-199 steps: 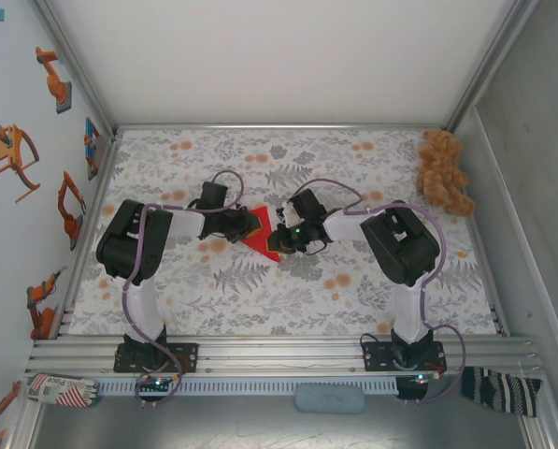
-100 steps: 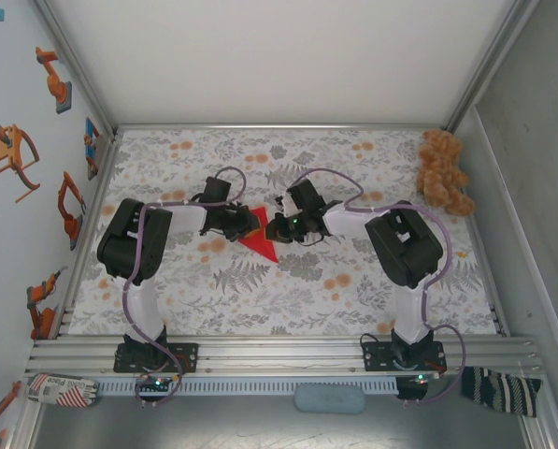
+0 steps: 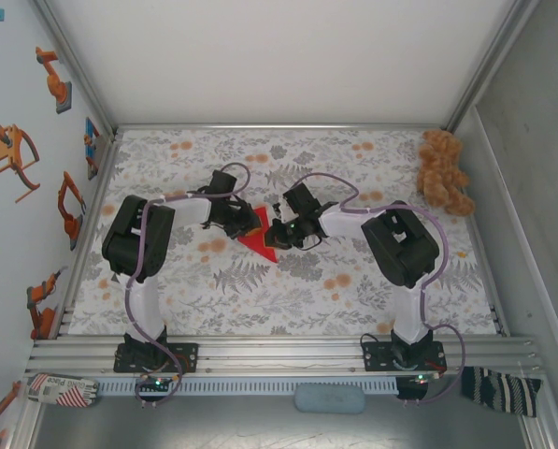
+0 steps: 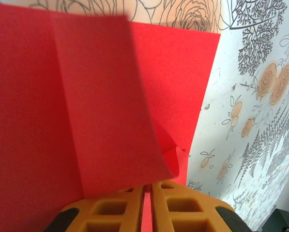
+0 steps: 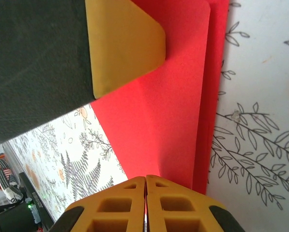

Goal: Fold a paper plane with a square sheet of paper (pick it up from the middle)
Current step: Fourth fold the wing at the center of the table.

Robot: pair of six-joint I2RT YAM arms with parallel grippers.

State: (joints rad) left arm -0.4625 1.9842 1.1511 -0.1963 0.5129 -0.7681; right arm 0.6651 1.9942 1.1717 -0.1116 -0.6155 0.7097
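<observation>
Red paper (image 4: 38, 121) — at left fingers (image 4: 202, 205)

Both arms are bent at the elbow and angled inward, with the wrists turned toward each other, so the left gripper (image 3: 246, 221) and right gripper (image 3: 279, 229) are set pretty much tip to tip. The left jaws are slightly open over the red sheet (image 4: 86, 96), seen as a sliver between the pads. The right jaws are pressed fully together, tips parked at the sheet's edge
</observation>
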